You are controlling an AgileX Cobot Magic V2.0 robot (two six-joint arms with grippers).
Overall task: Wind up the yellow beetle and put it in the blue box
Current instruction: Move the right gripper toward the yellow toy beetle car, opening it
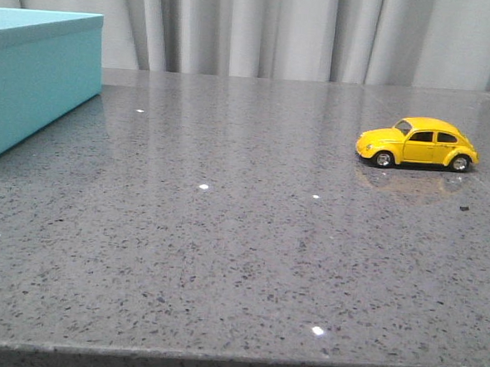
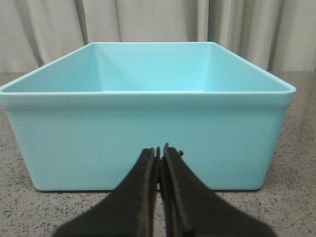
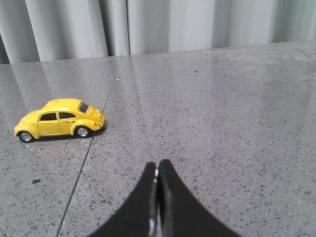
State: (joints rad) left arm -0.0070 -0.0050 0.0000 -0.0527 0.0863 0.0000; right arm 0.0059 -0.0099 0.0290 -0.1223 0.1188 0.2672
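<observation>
The yellow beetle (image 1: 417, 143) stands on its wheels at the right of the grey table, side-on, nose to the left. It also shows in the right wrist view (image 3: 60, 120). The blue box (image 1: 35, 77) stands at the far left. In the left wrist view the blue box (image 2: 148, 138) is open-topped and empty, with no lid on it. My left gripper (image 2: 159, 150) is shut and empty, close in front of the box's near wall. My right gripper (image 3: 157, 165) is shut and empty, low over the table, some way from the beetle. Neither gripper shows in the front view.
The grey speckled table (image 1: 225, 232) has its front edge (image 1: 217, 361) along the bottom of the front view. A grey curtain (image 1: 304, 29) hangs behind the table. A seam line (image 3: 84, 163) runs across the tabletop beside the beetle.
</observation>
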